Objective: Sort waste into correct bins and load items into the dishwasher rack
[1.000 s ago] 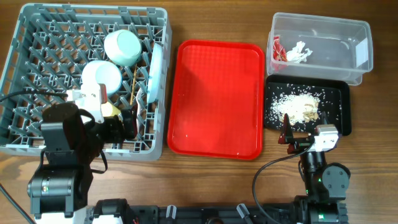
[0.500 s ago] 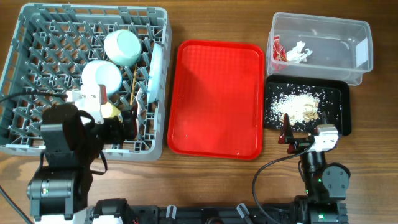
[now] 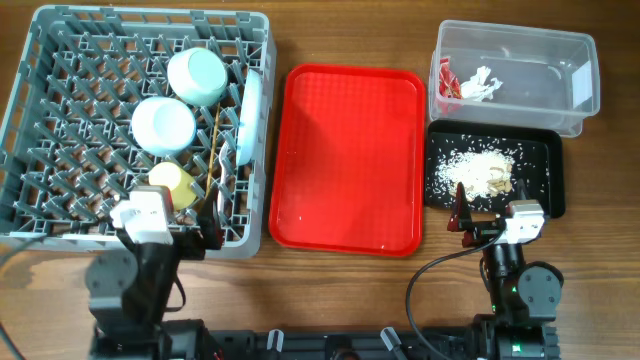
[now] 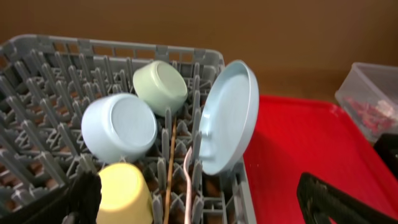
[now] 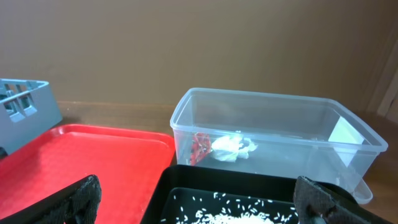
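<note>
The grey dishwasher rack (image 3: 60,60) holds a pale green bowl (image 3: 196,76), a pale blue bowl (image 3: 163,124), a yellow cup (image 3: 170,183), an upright pale blue plate (image 3: 250,115), a chopstick (image 3: 213,150) and a white fork (image 4: 188,180). My left gripper (image 3: 200,232) is open and empty at the rack's front edge (image 4: 205,208). The clear tub (image 3: 520,45) holds the red-and-white wrapper (image 3: 447,80) and the tissue (image 3: 480,84). The black tray (image 3: 550,150) holds rice scraps (image 3: 475,170). My right gripper (image 3: 488,212) is open and empty at the tray's front edge (image 5: 199,208).
The red serving tray (image 3: 350,160) lies bare between the rack and the bins. It also shows in the left wrist view (image 4: 298,143) and the right wrist view (image 5: 93,155). Wooden tabletop runs along the front edge.
My left arm has pulled back a little at the rack's front edge. The yellow cup now stands uncovered in the rack. The right arm has not moved.
</note>
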